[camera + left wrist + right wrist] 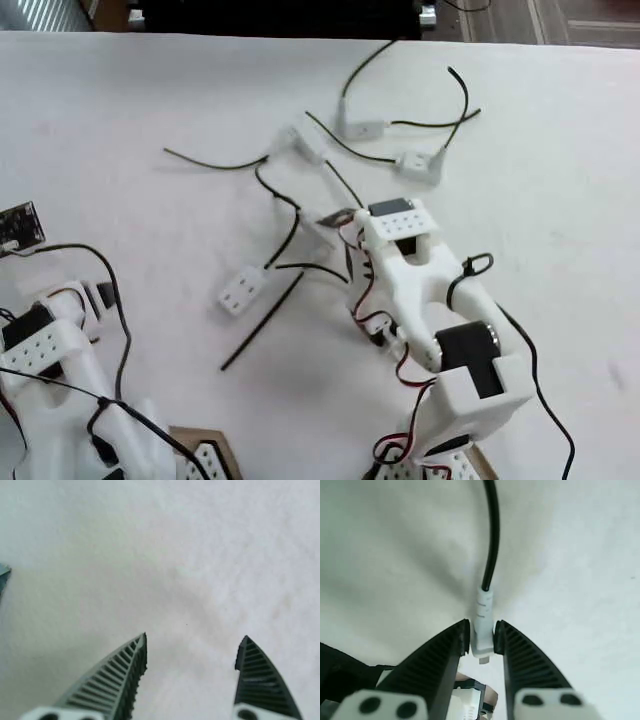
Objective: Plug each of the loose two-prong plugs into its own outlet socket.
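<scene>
While the right gripper (481, 632) is hanging low over the white table (580, 555), its two dark ribbed fingers (447, 655) are pinching a small white plug (483, 615) by its sides. A black cable (492, 530) is running out of the plug's far end and leaving the picture. The prongs are showing just past the fingertips, pointing away from the cable.

In the high view this pinch is happening near the middle of the table. There the white wrist of the right arm (420, 290) is covering the fingertips and most of the plug.

The left gripper (192, 640) is hovering over bare table with its fingers spread wide apart. The left arm (60, 380) is sitting at the near left corner, cut off by the picture's edge.

One white socket block (243, 290) is lying near the held plug, on the left arm's side. A second block (361, 129) and a third block (418, 165) are lying farther back, each trailing black cable. Another white piece (303, 145) near them is too small to name as plug or socket.

At the table's left edge a dark board (20, 226) is carrying pale marks too small to read.
</scene>
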`<control>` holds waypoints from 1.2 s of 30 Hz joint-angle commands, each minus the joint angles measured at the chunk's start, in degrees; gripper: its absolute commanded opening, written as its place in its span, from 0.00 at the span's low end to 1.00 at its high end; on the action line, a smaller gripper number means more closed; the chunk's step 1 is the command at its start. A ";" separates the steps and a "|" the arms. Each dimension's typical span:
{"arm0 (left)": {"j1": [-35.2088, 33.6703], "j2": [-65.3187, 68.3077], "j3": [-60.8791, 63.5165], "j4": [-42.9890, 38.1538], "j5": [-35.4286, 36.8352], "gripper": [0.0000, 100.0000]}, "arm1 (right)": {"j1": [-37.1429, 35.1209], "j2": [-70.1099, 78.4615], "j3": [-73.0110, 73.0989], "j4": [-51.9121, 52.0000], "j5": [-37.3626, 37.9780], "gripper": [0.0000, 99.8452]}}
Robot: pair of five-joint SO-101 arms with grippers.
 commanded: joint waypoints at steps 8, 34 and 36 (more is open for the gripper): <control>1.10 -1.27 -0.26 -1.05 0.09 0.28 | 0.40 3.74 -2.02 0.40 -0.26 0.05; 1.10 -1.19 -0.26 -1.05 0.09 0.28 | -0.22 2.68 -4.22 2.33 -0.70 0.08; 1.10 -1.19 -0.26 -1.05 0.09 0.28 | -0.22 2.77 -4.75 2.33 -0.62 0.08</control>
